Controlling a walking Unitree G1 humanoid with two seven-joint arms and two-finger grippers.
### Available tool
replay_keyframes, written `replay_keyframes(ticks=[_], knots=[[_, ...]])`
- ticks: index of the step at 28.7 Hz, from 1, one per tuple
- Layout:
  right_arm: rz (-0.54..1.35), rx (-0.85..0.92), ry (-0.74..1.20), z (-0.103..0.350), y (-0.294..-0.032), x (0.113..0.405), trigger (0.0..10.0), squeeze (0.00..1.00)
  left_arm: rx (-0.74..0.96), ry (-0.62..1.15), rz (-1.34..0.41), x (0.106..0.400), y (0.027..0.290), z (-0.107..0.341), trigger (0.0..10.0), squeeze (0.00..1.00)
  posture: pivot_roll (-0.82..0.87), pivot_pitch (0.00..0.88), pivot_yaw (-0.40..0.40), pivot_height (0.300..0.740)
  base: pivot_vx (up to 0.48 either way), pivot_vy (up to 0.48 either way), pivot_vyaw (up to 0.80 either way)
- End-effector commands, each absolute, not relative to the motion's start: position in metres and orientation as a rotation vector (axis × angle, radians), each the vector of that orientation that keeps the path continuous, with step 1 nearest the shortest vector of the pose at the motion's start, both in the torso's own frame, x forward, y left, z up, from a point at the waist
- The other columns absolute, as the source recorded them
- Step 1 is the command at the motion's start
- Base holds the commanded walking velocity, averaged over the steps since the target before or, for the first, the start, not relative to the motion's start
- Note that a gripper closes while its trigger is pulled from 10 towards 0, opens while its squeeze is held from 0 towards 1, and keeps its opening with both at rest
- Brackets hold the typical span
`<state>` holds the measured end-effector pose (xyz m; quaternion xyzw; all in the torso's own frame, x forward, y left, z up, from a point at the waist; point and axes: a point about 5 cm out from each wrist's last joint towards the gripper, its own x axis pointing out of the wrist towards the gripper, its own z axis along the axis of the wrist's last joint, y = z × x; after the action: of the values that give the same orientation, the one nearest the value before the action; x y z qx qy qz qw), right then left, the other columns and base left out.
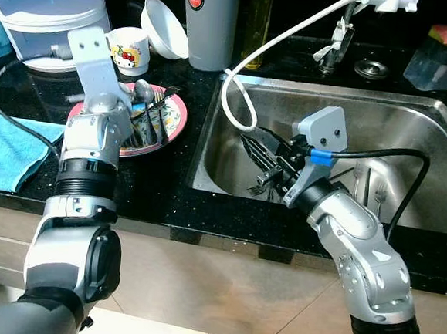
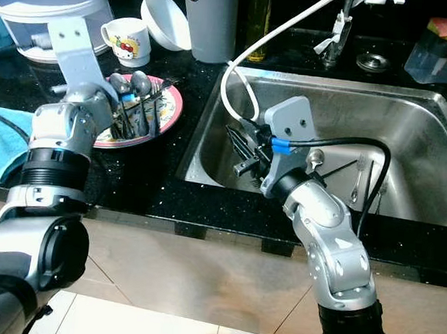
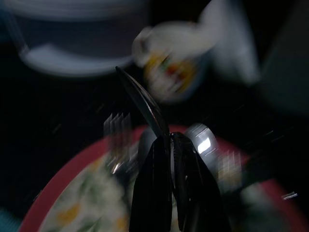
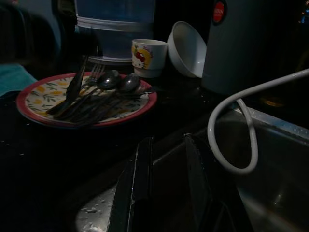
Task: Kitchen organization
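A red-rimmed floral plate (image 1: 174, 124) on the black counter holds several spoons (image 4: 118, 79) and forks. My left gripper (image 1: 151, 119) hovers over the plate, its fingers (image 3: 188, 183) shut on a thin dark piece of cutlery (image 3: 142, 104) that sticks up past the tips. The left wrist view is blurred. My right gripper (image 1: 252, 150) is over the steel sink (image 1: 412, 128) near its left wall. Its fingers (image 4: 142, 164) are open with nothing between them. More cutlery (image 2: 358, 178) lies on the sink floor to the right of that arm.
A white hose (image 1: 233, 98) loops from the tap (image 1: 338, 41) into the sink beside my right gripper. Behind the plate stand a cartoon mug (image 1: 128, 50), a tilted white bowl (image 1: 163, 27), a grey flask (image 1: 210, 19) and a clear plastic storage unit. A blue towel (image 1: 8, 146) lies left.
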<state>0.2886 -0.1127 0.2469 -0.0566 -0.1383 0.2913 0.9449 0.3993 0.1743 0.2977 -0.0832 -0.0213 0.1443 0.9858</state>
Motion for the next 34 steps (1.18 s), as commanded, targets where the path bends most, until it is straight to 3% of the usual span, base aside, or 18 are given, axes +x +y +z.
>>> replay_keyframes(ticks=[1,3,7,8,11,13,16,24,34], knots=[[0.58,-0.113,-0.283,0.247,-0.114,0.29,10.0,0.0,-0.162,-0.121,0.263,0.397,0.172,0.316,10.0,0.0,0.04,0.099,0.066,0.74,0.0,0.0,0.0],[0.477,-0.096,-0.311,0.254,-0.125,0.297,10.0,0.0,-0.208,-0.207,0.064,0.396,0.149,0.339,10.0,0.0,0.04,0.099,0.068,0.74,0.0,0.0,0.0],[0.452,-0.089,-0.317,0.255,-0.128,0.299,10.0,0.0,-0.208,-0.213,0.023,0.396,0.144,0.341,10.0,0.0,0.04,0.099,0.067,0.74,0.0,0.0,0.0],[0.38,-0.077,-0.335,0.26,-0.136,0.303,10.0,0.0,-0.198,-0.167,-0.142,0.398,0.123,0.336,10.0,0.0,0.04,0.099,0.066,0.74,0.0,0.0,0.0],[0.38,-0.077,-0.335,0.26,-0.136,0.303,10.0,0.0,-0.198,-0.167,-0.142,0.398,0.123,0.336,10.0,0.0,0.04,0.099,0.066,0.74,0.0,0.0,0.0],[0.315,-0.084,-0.341,0.263,-0.145,0.306,10.0,0.0,-0.145,-0.112,-0.344,0.399,0.096,0.326,10.0,0.0,0.02,0.103,0.069,0.74,0.0,0.0,0.0],[0.236,-0.13,-0.326,0.263,-0.157,0.308,10.0,0.0,-0.077,-0.073,-0.482,0.401,0.076,0.316,10.0,0.0,0.01,0.106,0.068,0.74,0.0,0.0,0.0],[0.078,-0.149,-0.312,0.266,-0.184,0.312,10.0,0.0,0.068,-0.006,-0.65,0.403,0.048,0.294,10.0,0.0,0.0,0.112,0.069,0.74,0.0,0.0,0.0],[0.076,-0.125,-0.39,0.281,-0.18,0.309,10.0,0.0,0.155,0.041,-0.854,0.398,0.016,0.267,10.0,0.0,-0.02,0.114,0.062,0.74,0.0,0.0,0.0]])
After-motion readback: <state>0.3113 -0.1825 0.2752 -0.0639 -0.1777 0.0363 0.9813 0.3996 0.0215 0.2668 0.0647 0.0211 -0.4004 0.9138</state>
